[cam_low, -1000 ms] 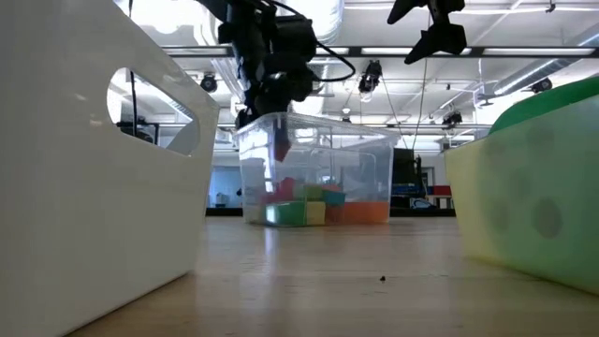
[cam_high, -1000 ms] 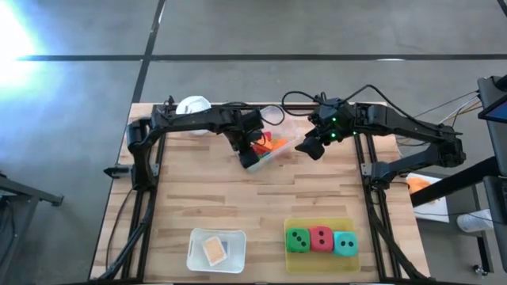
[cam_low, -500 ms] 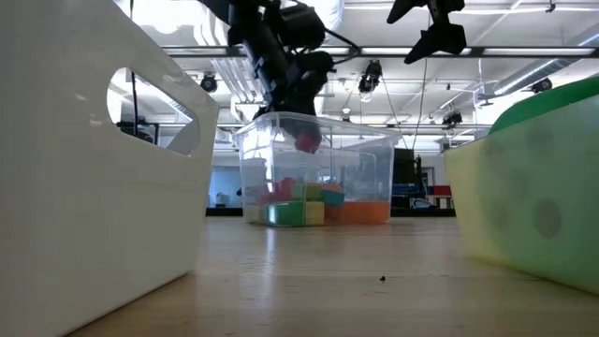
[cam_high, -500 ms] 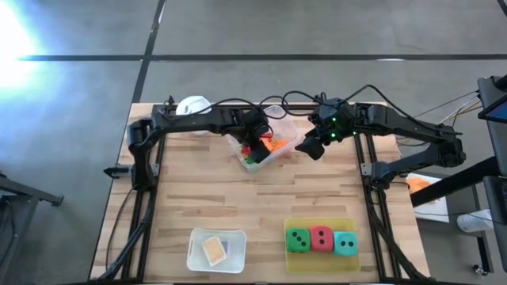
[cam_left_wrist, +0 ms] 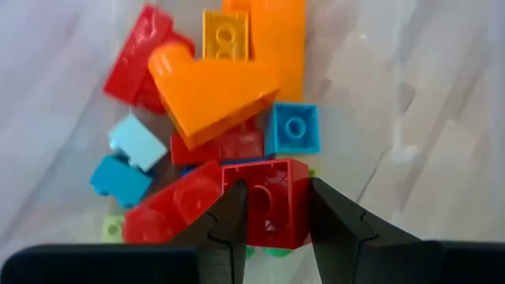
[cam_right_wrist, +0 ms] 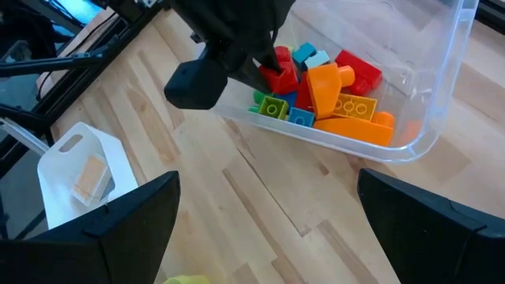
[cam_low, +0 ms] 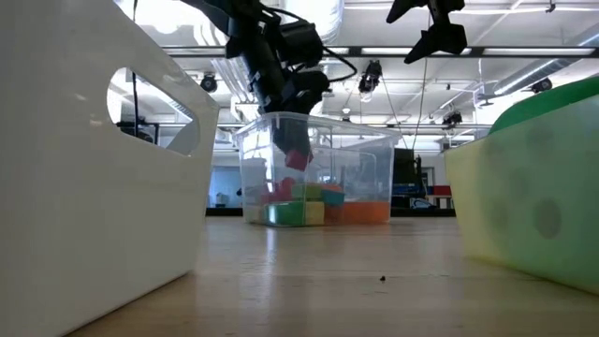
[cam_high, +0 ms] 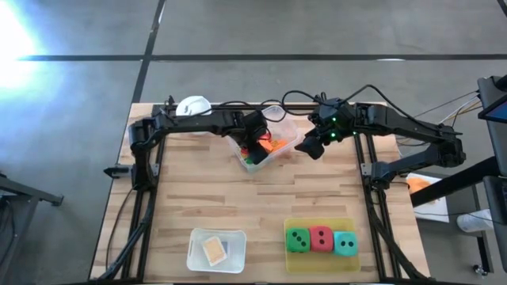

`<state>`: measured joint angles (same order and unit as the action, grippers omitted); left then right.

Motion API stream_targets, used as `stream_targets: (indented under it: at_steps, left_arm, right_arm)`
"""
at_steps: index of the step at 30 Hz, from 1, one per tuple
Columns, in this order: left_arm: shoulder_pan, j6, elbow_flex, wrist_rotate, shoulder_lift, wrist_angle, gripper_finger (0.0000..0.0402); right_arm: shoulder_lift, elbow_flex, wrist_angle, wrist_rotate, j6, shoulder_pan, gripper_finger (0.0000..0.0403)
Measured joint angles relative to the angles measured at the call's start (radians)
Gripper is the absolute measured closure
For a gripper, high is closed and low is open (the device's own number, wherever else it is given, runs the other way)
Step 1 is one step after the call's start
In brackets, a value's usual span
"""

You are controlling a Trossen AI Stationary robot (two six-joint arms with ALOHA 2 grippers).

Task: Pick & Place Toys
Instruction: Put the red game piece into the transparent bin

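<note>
Left pincer (cam_left_wrist: 272,207) clamped, right pincer (cam_high: 310,146) agape, aloft.

I saw hard white glare in the overhead view's upper-left floor (cam_high: 16,32). The ceiling lights (cam_low: 524,61) shone bright at table level; nearby bin walls were blurred.

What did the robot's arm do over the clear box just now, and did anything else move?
The left hand slid from the tub's near edge to over the clear tub, still gripping a red block, which now hangs inside above the other blocks. The right hand stayed open beside the tub. The three dice and the white bin did not move.
</note>
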<state>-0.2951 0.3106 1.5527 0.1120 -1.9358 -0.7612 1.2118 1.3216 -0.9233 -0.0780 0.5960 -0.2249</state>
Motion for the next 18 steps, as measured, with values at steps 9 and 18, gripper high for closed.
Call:
stream_targets:
  at_steps: [9,18]
  left_arm:
    - [0.000,0.024,-0.040,0.000,0.000,0.005,0.0302]
    - [0.001,0.028,-0.055,0.002,0.000,0.001,0.0302]
  right_arm:
    - [0.000,0.000,0.007,0.000,0.000,0.000,0.0023]
    - [0.000,0.000,0.015,0.000,0.000,0.000,0.0023]
